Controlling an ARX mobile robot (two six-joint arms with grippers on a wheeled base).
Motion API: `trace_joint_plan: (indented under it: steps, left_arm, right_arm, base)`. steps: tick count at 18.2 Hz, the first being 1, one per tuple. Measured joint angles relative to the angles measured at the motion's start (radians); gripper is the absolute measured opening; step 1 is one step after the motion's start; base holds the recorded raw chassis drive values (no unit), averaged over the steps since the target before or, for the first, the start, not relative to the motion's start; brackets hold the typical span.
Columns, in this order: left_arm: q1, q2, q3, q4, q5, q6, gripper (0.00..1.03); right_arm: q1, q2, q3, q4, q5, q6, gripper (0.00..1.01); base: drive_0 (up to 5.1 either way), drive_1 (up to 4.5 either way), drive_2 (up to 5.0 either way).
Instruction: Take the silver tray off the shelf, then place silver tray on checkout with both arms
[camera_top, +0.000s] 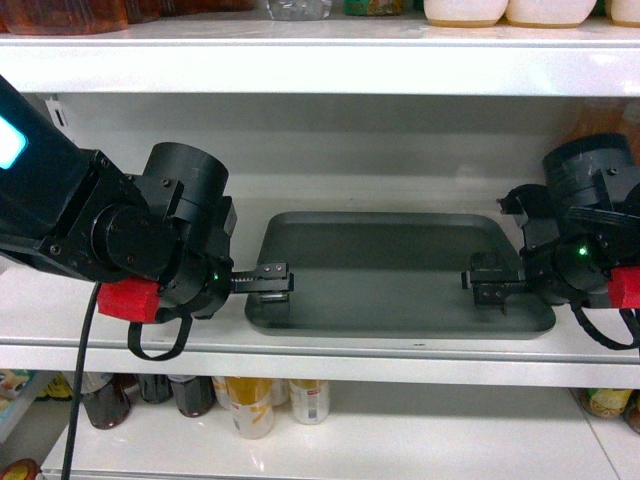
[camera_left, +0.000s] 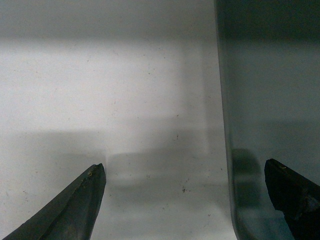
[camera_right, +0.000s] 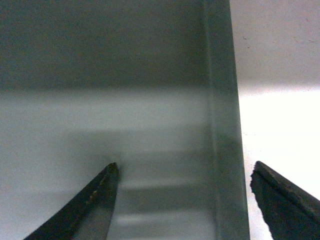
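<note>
On the lower shelf nearest the camera stand bottles and jars (camera_top: 250, 403); their labels are too blurred to read, and no writing can be made out anywhere. Above them the glossy white shelf (camera_top: 120, 320) carries the silver tray (camera_top: 400, 280), a flat rectangle of matte grey-green metal with rounded corners and a low raised rim, lying flat with its front edge near the shelf's front lip.

The left tool (camera_top: 262, 281) reaches in at the tray's left edge; in its wrist view the 2 thin black fingers (camera_left: 75, 205) stand wide apart, 1 over bare white shelf, the other over the tray's floor, the rim between them; nothing is gripped. The right tool (camera_top: 490, 283) sits at the tray's right edge; its fingers (camera_right: 85, 210) are likewise spread wide across the rim, 1 over grey metal and 1 over white shelf.

Each bulky black arm shows a small green light; red parts sit behind both wrists. Farther up, another shelf board (camera_top: 300, 60) holds containers, only partly in view.
</note>
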Motion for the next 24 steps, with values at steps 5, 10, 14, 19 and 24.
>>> trace_joint_plan:
  steps: [5,10,14,19,24]
  left_arm:
    - [-0.005,0.013,0.043,-0.079,-0.022,0.018,0.76]
    - [-0.015,0.02,0.059,-0.108,-0.014,0.018,0.49]
    - [-0.016,0.02,0.05,-0.104,0.023,-0.005,0.24]
    - [0.005,-0.001,-0.003,-0.058,0.058,-0.087,0.03]
    - [0.003,-0.097,-0.165,0.028,0.047,-0.121,0.03]
  right_arm:
    - [0.0,0.016,0.04,-0.05,0.0,0.002,0.53]
    - [-0.008,0.019,0.048,-0.065,0.015,0.001,0.26]
    - [-0.017,0.018,0.041,-0.064,0.008,-0.005,0.06]
    - [-0.019,-0.013,-0.022,-0.032,0.0,-0.005,0.04]
    - [-0.012,-0.114,-0.207,0.069,-0.032,0.028,0.04]
  base:
    - [0.0,0.0,0.0]
    - [0.0,0.0,0.0]
    - [0.0,0.0,0.0]
    - [0.0,0.0,0.0]
    - [0.0,0.0,0.0]
